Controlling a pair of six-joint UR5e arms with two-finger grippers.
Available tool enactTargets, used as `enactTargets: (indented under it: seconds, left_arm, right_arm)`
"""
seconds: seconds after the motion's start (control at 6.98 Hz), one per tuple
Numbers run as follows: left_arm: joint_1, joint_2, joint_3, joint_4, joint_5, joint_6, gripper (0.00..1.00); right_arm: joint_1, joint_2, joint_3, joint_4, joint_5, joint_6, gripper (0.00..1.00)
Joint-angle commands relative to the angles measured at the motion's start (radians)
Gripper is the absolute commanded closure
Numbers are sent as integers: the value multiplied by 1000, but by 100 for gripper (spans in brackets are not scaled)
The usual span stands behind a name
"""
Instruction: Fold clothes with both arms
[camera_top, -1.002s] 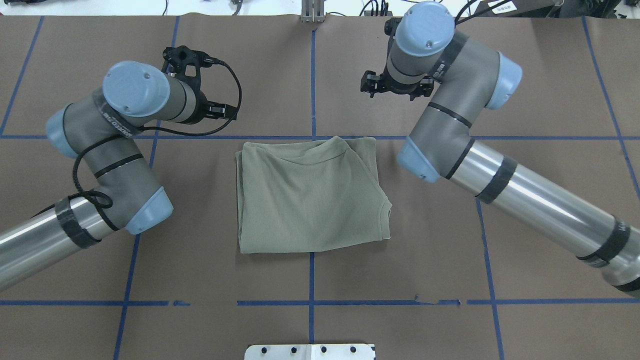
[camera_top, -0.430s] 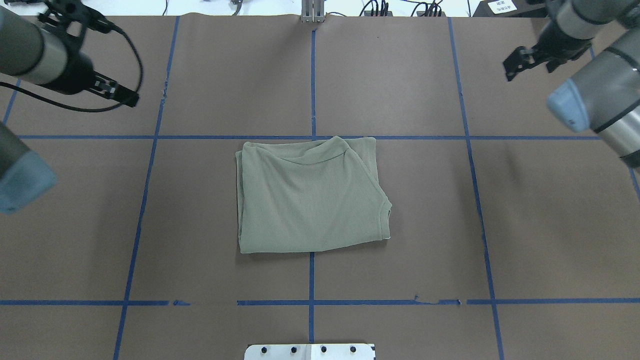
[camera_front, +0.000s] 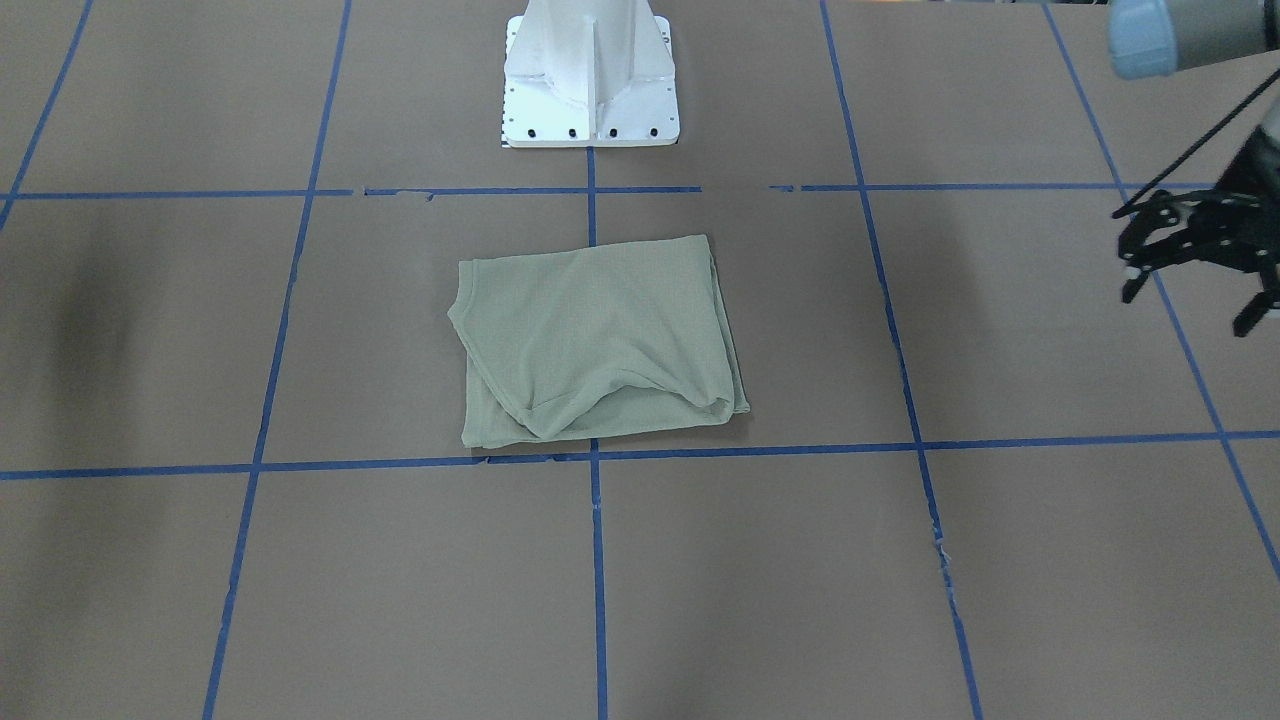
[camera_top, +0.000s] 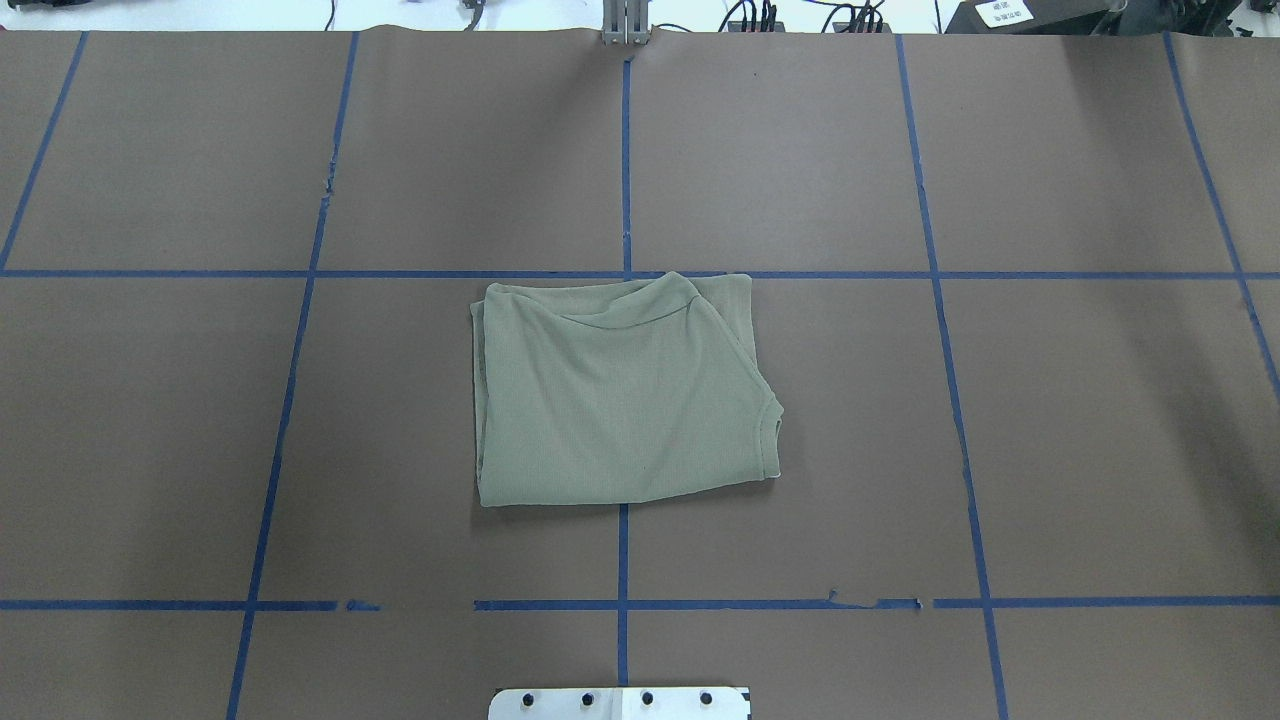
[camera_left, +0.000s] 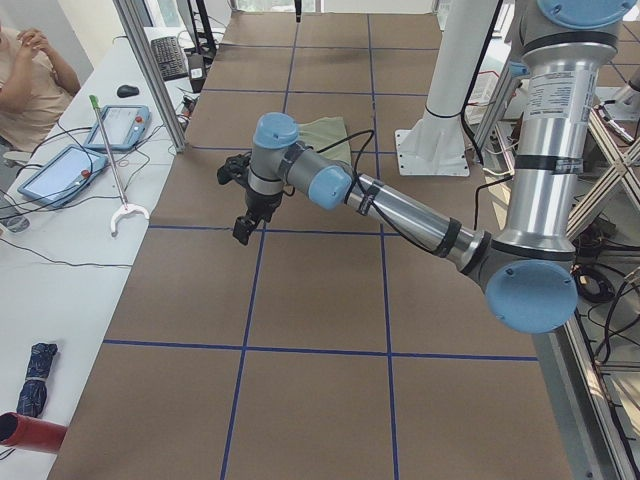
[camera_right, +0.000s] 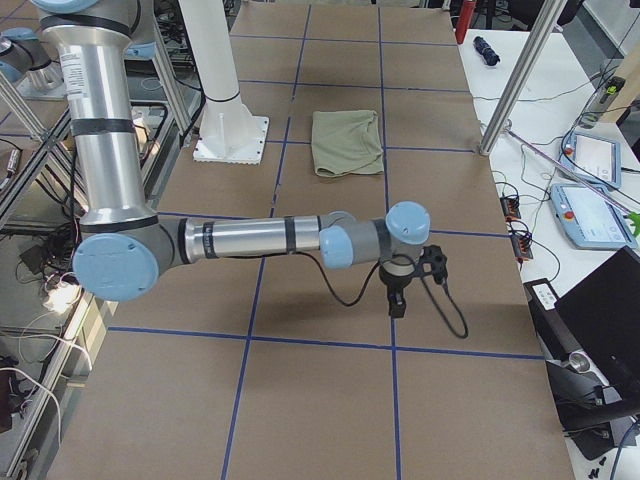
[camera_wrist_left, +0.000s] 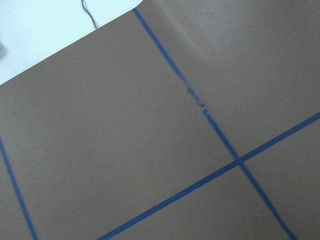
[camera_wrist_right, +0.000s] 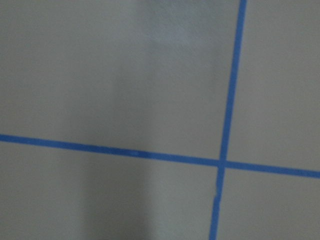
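Overhead exterior: fine-ribbed sage-green knit shirt (camera_top: 620, 400), a rough rectangle.

No words or numbers can be read anywhere. A white label (camera_top: 1003, 13) sits on a dark box (camera_top: 1060, 15) past the far edge of the counter (camera_top: 800, 150), but its print is too small. A pale sticker (camera_left: 553, 92) with dark print wraps the upright tube of the left arm (camera_left: 540, 180), too small to read as well. A white tag (camera_right: 543, 294) lies on the side table (camera_right: 530, 90), also too tiny
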Motion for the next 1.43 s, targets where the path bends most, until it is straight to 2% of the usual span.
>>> enactTargets:
  seconds: [0.0, 0.14, 0.29, 0.43, 0.57, 0.72, 0.86, 1.0, 1.15, 1.29]
  left_arm:
    - [-128, 106, 33, 21, -57, 40, 0]
    - [-134, 129, 36, 98, -66, 43, 0]
    - [-141, 144, 33, 127, -77, 43, 0]
    - [-144, 175, 24, 132, -83, 45, 0]
    - [-144, 177, 23, 135, -88, 49, 0]
    - [-144, 177, 33, 137, -88, 51, 0]
    - [-144, 175, 33, 216, -89, 71, 0]
    - [-146, 198, 33, 239, -95, 179, 0]
    - [-152, 204, 45, 241, -182, 202, 0]
    - [-164, 206, 65, 233, -218, 203, 0]
  right_arm:
    - [143, -208, 21, 137, 37, -85, 0]
    - [121, -202, 76, 55, 13, -83, 0]
    - [110, -205, 185, -105, -32, -83, 0]
    - [97, -193, 326, -314, -100, -83, 0]
    - [97, -207, 356, -366, -109, -86, 0]
    - [97, -216, 350, -365, -103, -86, 0]
    - [97, -216, 345, -366, -101, -83, 0]
    - [97, -216, 338, -366, -101, -83, 0]
    - [97, -216, 338, -366, -101, -82, 0]
    - [97, -216, 338, -365, -101, -79, 0]
